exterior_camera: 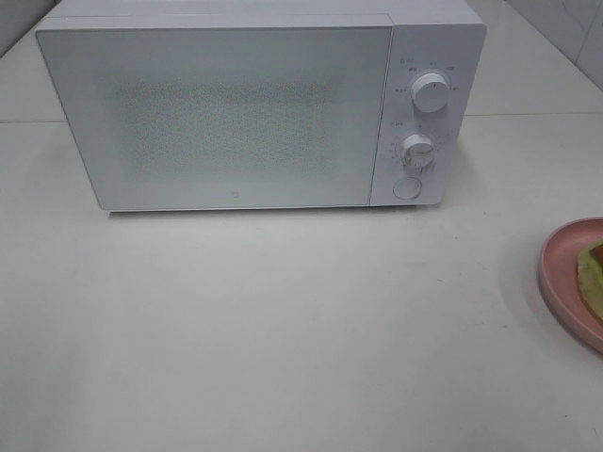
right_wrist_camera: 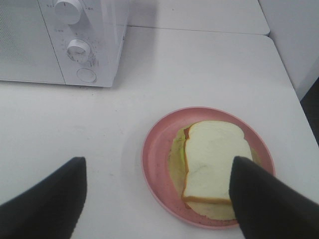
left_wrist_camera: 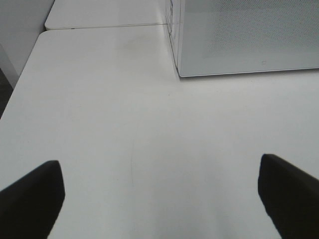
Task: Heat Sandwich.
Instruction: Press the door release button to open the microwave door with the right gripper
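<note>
- Exterior high view: microwave (exterior_camera: 236, 113), white, count 1, door shut. Dials, count 2: upper dial (exterior_camera: 431, 92) above lower dial (exterior_camera: 416, 151). Round button (exterior_camera: 406, 187), count 1, below both.
- Writing: small marks ring both dials, and a tiny mark sits low on the door (too small to read in any view).
- Sandwich (right_wrist_camera: 212, 159), count 1: white bread, tan crust, green leaf at the edge. It lies on the plate (right_wrist_camera: 157, 159), pink, count 1, just ahead of and below the right gripper (right_wrist_camera: 158, 162), with one corner hidden behind a finger.
- Right gripper: fingers (right_wrist_camera: 50, 204) spread wide, grasping nothing. The microwave's control panel stands well beyond it.
- Left gripper (left_wrist_camera: 159, 167): spread wide, grasping nothing. The white table (exterior_camera: 283, 320) lies beneath it and the microwave's door corner ahead.
</note>
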